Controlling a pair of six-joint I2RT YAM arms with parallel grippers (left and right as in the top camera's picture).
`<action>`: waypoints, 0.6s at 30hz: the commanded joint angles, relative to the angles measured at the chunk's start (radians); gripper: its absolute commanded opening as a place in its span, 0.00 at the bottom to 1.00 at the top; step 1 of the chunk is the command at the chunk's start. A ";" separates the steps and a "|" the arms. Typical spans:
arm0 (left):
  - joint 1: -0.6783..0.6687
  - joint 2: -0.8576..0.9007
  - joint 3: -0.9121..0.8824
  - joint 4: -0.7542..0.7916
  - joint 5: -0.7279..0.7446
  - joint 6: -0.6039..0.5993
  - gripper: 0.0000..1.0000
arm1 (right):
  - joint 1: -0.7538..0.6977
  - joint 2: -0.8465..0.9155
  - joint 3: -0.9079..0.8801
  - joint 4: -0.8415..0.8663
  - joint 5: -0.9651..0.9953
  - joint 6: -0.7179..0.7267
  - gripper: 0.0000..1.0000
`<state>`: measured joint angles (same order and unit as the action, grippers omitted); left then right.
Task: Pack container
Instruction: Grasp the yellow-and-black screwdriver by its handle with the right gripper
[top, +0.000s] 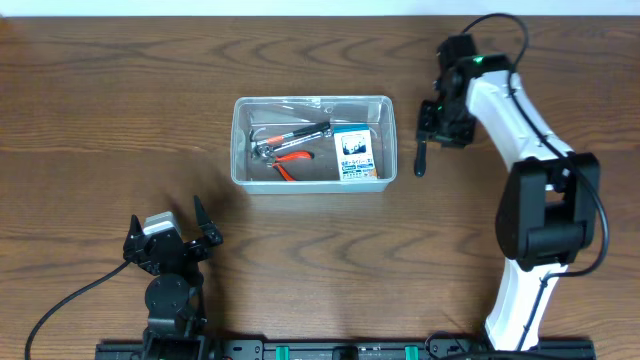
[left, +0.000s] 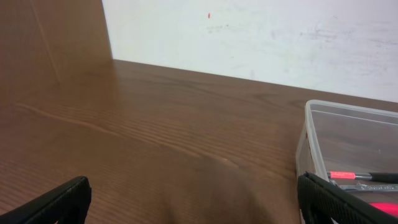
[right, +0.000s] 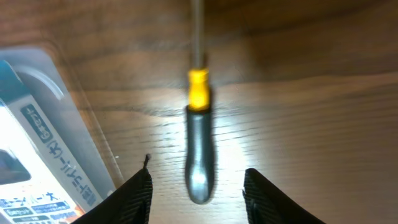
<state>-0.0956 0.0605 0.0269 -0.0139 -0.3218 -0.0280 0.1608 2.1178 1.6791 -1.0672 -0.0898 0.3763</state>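
Note:
The clear plastic container (top: 241, 140) sits at the table's middle and holds red-handled pliers (top: 292, 161), a dark metal tool (top: 290, 135) and a blue-and-white box (top: 354, 152). A screwdriver (top: 421, 158) with a dark handle and yellow collar (right: 198, 140) lies on the table just right of the container. My right gripper (top: 436, 122) is open above it, and its fingers (right: 198, 193) straddle the handle's end without touching. My left gripper (top: 170, 235) is open and empty at the front left; its wrist view shows the container's corner (left: 311, 127).
The table's far edge meets a white wall (left: 261, 37) in the left wrist view. The right arm (top: 530, 180) stretches along the table's right side.

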 joint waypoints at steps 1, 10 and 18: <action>-0.003 -0.004 -0.023 -0.027 -0.019 0.002 0.98 | 0.021 0.034 -0.050 0.032 -0.016 0.031 0.44; -0.003 -0.004 -0.023 -0.027 -0.020 0.002 0.98 | 0.023 0.036 -0.150 0.100 -0.015 0.037 0.41; -0.003 -0.004 -0.023 -0.027 -0.020 0.002 0.98 | 0.024 0.036 -0.179 0.145 -0.016 0.034 0.16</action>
<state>-0.0956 0.0605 0.0269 -0.0135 -0.3218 -0.0280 0.1841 2.1422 1.5230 -0.9371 -0.1040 0.4095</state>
